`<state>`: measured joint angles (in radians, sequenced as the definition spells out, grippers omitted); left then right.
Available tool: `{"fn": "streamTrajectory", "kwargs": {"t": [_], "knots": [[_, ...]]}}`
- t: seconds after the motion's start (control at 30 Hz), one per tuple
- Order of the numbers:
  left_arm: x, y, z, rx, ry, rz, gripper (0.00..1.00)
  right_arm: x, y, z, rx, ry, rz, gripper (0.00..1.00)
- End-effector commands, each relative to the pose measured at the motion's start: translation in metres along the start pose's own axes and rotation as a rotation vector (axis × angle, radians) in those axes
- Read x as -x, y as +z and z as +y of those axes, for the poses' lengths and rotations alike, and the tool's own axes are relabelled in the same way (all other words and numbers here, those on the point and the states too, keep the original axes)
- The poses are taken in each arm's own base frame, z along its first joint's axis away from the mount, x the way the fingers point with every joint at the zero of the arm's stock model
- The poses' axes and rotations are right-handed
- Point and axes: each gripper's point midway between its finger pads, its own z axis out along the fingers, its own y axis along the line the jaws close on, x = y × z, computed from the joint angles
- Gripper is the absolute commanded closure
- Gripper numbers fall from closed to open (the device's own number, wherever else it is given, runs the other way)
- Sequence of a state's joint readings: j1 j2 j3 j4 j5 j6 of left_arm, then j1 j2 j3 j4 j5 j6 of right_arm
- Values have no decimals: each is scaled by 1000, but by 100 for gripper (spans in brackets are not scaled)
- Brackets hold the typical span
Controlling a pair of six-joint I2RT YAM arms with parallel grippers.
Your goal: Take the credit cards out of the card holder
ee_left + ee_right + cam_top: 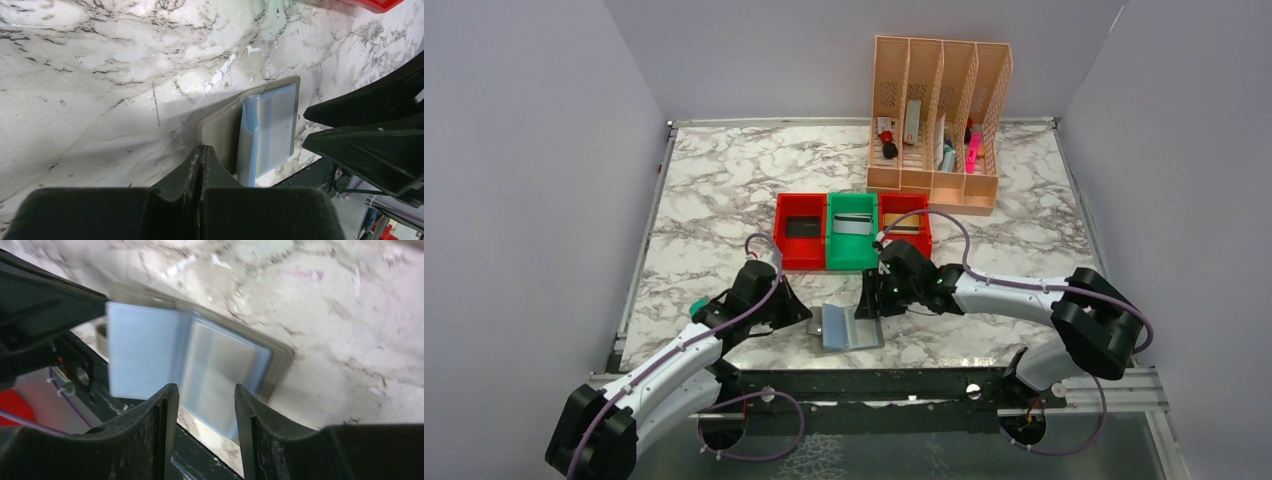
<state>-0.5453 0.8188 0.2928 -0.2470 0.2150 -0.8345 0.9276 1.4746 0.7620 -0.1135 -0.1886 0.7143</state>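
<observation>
Left arm [664, 365]: extended from base at bottom left, forearm angled forward and inward, wrist held low. Left pincer [201, 152]: fingers pressed flat together, inner faces meeting along a single seam, tips aimed toward the right arm.

Right arm [1009, 292]: elbow raised at far right, forearm reaching inward toward centre, wrist bent downward. Right pincer [205, 392]: fingers [165, 410] parted, clear gap between the two inner faces, tips pointing downward.

Both pincers near centre in the top view, facing each other, near but apart.
</observation>
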Motion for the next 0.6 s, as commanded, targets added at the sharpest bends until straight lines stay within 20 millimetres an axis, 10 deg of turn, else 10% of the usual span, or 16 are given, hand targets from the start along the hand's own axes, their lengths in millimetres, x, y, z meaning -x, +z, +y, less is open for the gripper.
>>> {"fn": "streamTrajectory", "kwargs": {"t": [0.0, 0.57], "knots": [[4, 1, -2, -15, 2, -27, 100, -14, 4, -11, -26, 40, 27, 49], [2, 1, -1, -15, 6, -24, 100, -17, 17, -7, 1, 31, 71, 52]]}}
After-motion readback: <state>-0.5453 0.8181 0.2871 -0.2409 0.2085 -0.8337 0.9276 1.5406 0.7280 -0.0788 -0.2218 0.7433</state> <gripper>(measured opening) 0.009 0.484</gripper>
